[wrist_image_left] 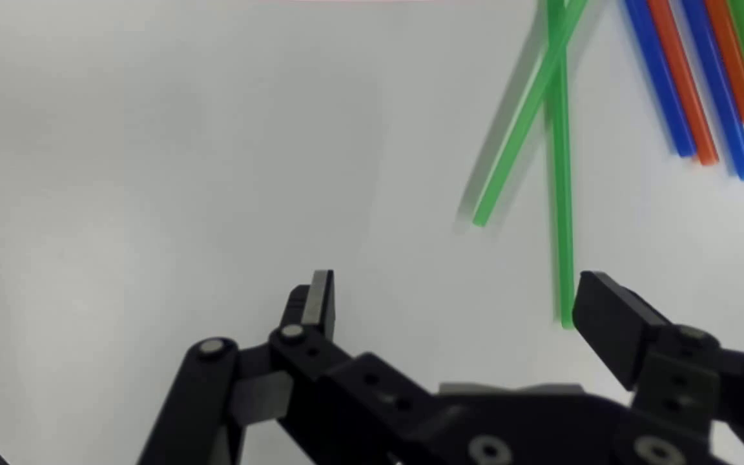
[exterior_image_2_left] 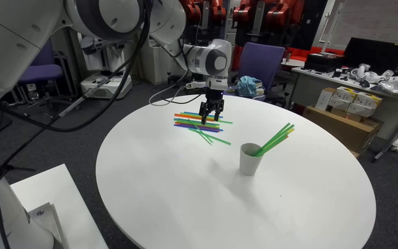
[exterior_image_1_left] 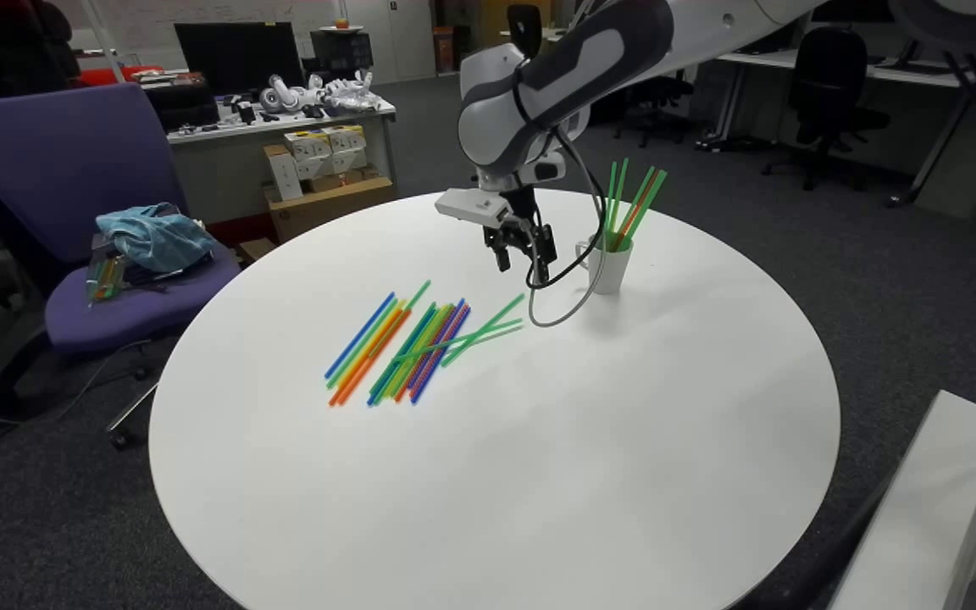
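My gripper [wrist_image_left: 456, 276] stands open above the white table, with nothing between its fingers. In the wrist view, the end of a green straw [wrist_image_left: 564, 194] appears beside the right finger [wrist_image_left: 611, 316], and another green straw [wrist_image_left: 519, 139] crosses over it. Both exterior views show the gripper [exterior_image_1_left: 522, 268] [exterior_image_2_left: 210, 121] hanging above the table near a row of coloured straws [exterior_image_2_left: 199, 128]. Blue, orange, green and yellow straws lie roughly parallel there, the crossed green ones at their side. A white mug [exterior_image_1_left: 610, 273] [exterior_image_2_left: 248, 163] holds several mostly green straws [exterior_image_2_left: 275, 139], leaning against its rim.
The round white table [exterior_image_1_left: 488, 508] carries the straws and the mug. A purple chair [exterior_image_1_left: 73, 186] with a blue cloth [exterior_image_1_left: 154, 239] stands by its edge. Loose cables [exterior_image_1_left: 577, 313] hang from the arm near the mug in an exterior view. Cardboard boxes [exterior_image_2_left: 340, 119] sit beyond the table.
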`<action>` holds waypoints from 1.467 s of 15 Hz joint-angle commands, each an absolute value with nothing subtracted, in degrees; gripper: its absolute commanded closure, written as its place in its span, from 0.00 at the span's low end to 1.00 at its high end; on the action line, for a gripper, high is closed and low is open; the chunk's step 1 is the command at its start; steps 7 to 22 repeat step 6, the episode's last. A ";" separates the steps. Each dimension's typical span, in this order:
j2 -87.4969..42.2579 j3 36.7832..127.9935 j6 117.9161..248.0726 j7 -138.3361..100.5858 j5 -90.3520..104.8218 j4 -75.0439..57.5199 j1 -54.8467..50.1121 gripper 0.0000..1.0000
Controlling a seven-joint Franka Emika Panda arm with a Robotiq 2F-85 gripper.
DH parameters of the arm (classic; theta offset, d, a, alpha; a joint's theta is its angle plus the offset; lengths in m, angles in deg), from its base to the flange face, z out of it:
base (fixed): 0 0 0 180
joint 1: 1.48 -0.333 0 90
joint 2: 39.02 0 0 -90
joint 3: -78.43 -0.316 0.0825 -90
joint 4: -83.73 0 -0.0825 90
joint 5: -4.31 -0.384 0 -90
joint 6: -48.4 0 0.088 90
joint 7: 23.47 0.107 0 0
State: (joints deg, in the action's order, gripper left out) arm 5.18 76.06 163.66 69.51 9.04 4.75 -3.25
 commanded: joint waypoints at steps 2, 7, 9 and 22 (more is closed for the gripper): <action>4.55 78.18 158.76 64.91 0.71 5.15 -3.24 0.00; 5.28 79.39 160.17 64.69 0.91 5.06 -4.29 0.00; 5.28 79.39 160.17 64.69 0.91 5.06 -4.29 0.00; 5.28 79.39 160.17 64.69 0.91 5.06 -4.29 0.00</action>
